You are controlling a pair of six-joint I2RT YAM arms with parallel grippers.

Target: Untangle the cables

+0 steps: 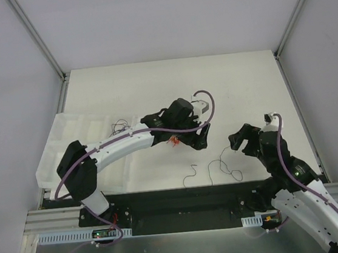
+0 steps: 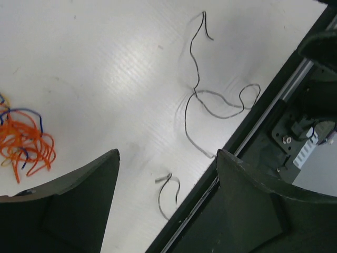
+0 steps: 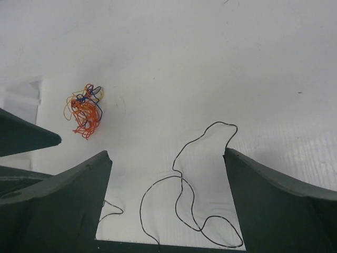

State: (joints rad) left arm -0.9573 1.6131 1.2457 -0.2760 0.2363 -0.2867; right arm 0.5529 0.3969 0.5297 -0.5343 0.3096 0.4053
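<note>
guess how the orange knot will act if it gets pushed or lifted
Probably floppy: the orange knot is hair-thin loops with no set shape. Likely light, so a push may slide it whole over the smooth table. Lifted by one strand, its loops would probably come along snagged.

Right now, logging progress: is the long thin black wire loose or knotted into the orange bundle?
Loose: the thin black wire lies apart from the orange bundle.

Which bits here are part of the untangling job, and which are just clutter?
Part of the job:
- orange-and-blue tangle
- long black wire, lying loose
- short black wire, lying loose
- small dark wire curls

Just lying about:
- clear plastic tray
- purple hoses, which are arm cabling, not task cables
</note>
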